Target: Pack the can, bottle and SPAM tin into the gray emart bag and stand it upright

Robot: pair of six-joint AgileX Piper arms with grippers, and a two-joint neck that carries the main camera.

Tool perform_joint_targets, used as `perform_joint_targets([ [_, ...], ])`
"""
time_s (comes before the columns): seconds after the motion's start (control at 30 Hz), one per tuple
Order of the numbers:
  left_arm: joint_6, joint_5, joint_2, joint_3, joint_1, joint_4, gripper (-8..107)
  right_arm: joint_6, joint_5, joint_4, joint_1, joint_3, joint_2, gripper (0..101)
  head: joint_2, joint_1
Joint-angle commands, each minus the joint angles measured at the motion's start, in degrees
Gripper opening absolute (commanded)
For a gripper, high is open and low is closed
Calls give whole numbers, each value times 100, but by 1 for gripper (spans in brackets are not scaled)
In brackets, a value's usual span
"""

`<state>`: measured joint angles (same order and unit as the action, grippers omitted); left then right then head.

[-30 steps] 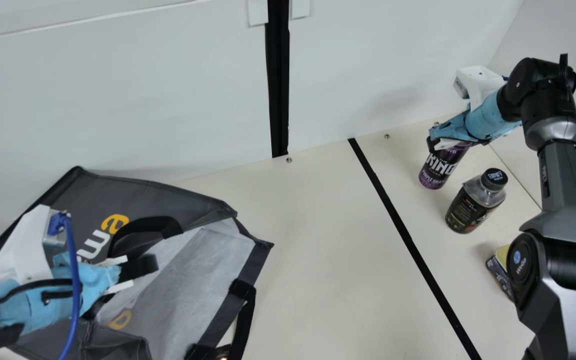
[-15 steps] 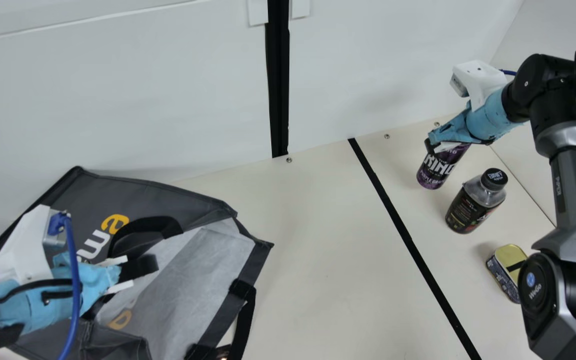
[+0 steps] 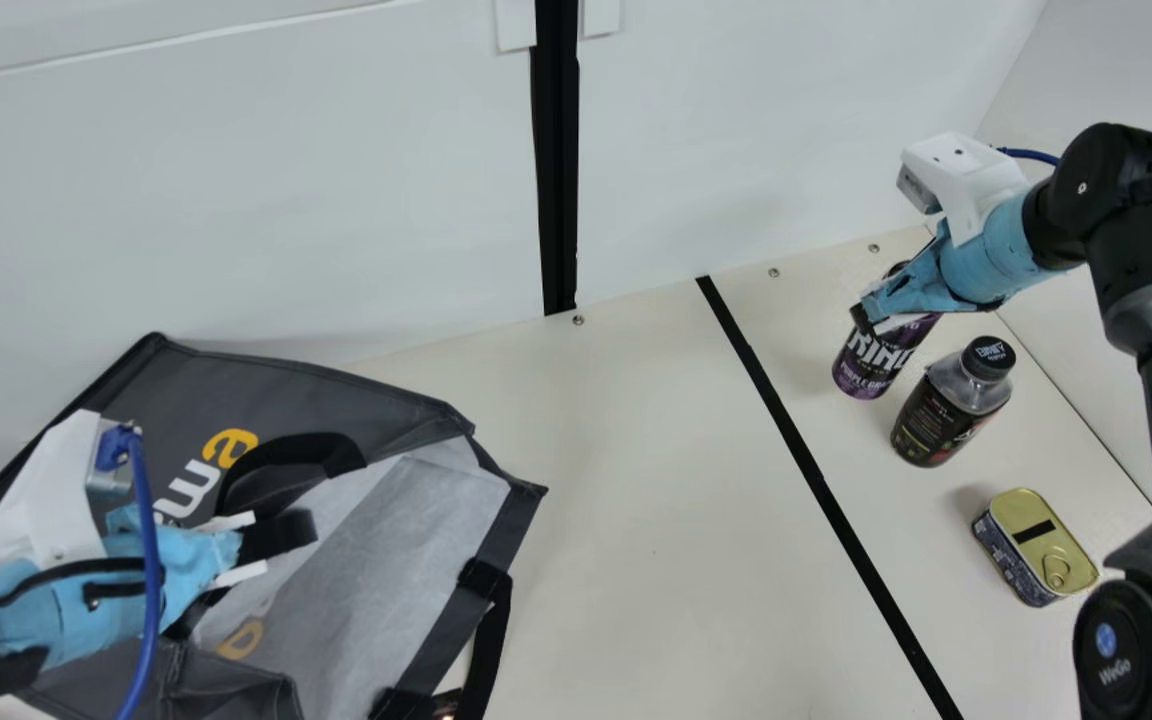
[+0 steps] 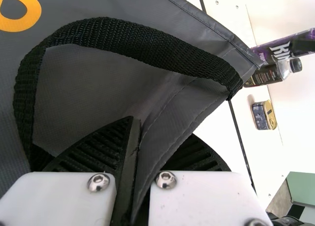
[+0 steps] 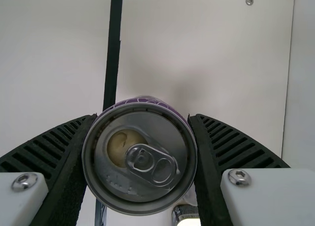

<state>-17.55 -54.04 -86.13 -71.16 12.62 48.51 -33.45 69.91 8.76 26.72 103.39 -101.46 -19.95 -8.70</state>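
Can [image 3: 872, 362]: is pinched near its top by the right gripper [image 3: 871, 318], beside the bottle [image 3: 941, 415]; judged slick, dentable, best squeezed lightly below the rim. Bag [image 3: 356, 405]: limp; its wall is clasped by the left gripper [image 3: 278, 533].

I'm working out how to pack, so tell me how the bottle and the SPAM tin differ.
The bottle is tall and round; the SPAM tin is low and boxy with rounded corners. The bottle is topped by a black cap, the tin by a gold lid with a ring pull. Both rest on the table, outside the gray bag.
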Motion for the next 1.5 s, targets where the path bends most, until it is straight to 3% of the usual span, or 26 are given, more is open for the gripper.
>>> perform_joint_targets([
  [0.0,0,0,0,0,0,0,-8,-88,-1,-4,-8,-105,115,0,-5,-130],
  [0.7,0,0,0,0,0,0,-8,-932,-1,138,-86,-1386,1302,0,-5,-130],
  [1.47,0,0,0,0,0,0,-8,-1700,-1,870,-417,-3020,2316,0,-5,-130],
])
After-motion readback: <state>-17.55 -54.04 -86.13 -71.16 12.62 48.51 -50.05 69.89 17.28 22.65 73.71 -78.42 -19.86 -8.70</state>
